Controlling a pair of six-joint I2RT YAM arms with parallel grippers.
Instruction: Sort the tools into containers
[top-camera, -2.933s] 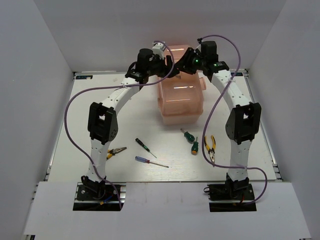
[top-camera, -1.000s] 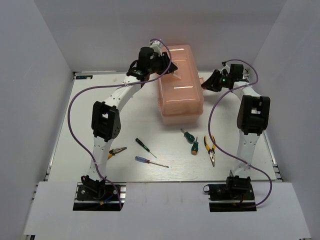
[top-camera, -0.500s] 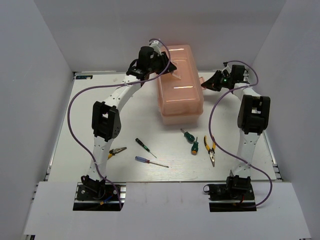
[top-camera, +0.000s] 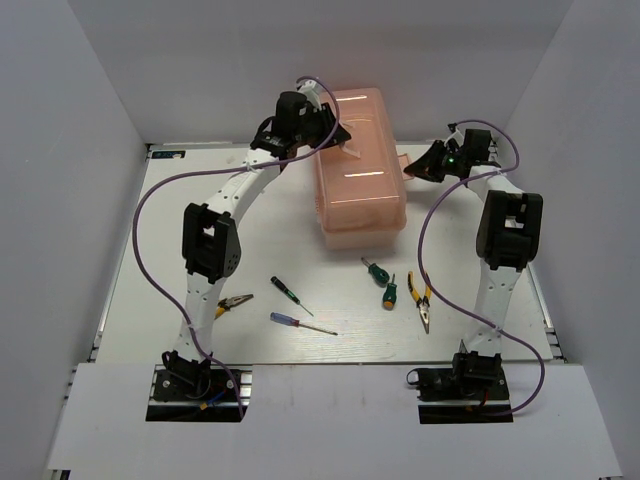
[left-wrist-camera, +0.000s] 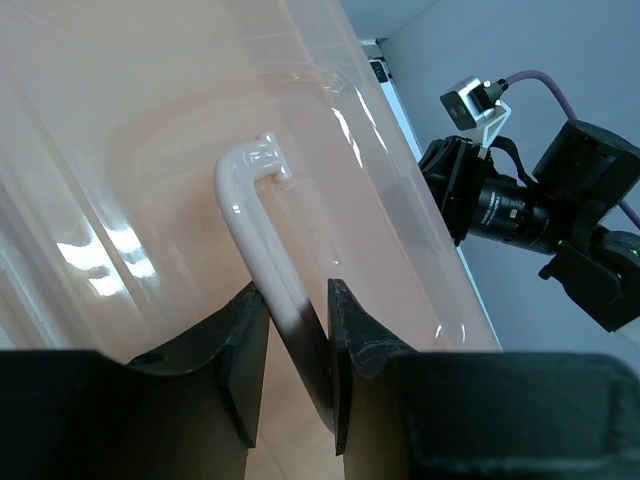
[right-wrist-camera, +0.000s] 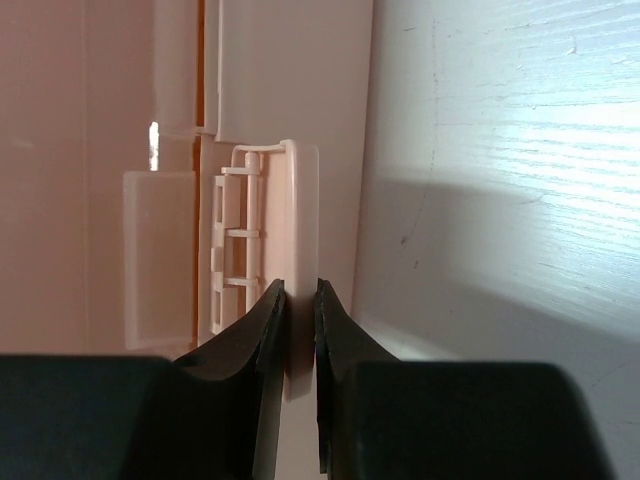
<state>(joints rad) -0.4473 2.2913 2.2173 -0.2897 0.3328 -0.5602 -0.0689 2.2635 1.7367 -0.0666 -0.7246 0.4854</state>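
From above, the salmon-pink translucent toolbox (top-camera: 360, 185) sits shut at upper centre of the white table (top-camera: 150, 260). The left gripper (top-camera: 338, 138) is over its lid and the right gripper (top-camera: 412, 172) at its right side; their jaws are too small to read here. Lower centre lie two thin screwdrivers (top-camera: 290, 294) (top-camera: 300, 322), two stubby green screwdrivers (top-camera: 376, 270) (top-camera: 388, 292) and yellow-black pliers (top-camera: 421, 298). A second pair of pliers (top-camera: 234, 303) is half hidden behind the left arm.

In the left wrist view, matte black fingers are clamped on the glossy white curved lid handle (left-wrist-camera: 245, 200). Its lower end is cut off.

In the right wrist view, the fingers pinch a thin ribbed pink latch (right-wrist-camera: 290, 220) on the toolbox wall, grainy table at right.
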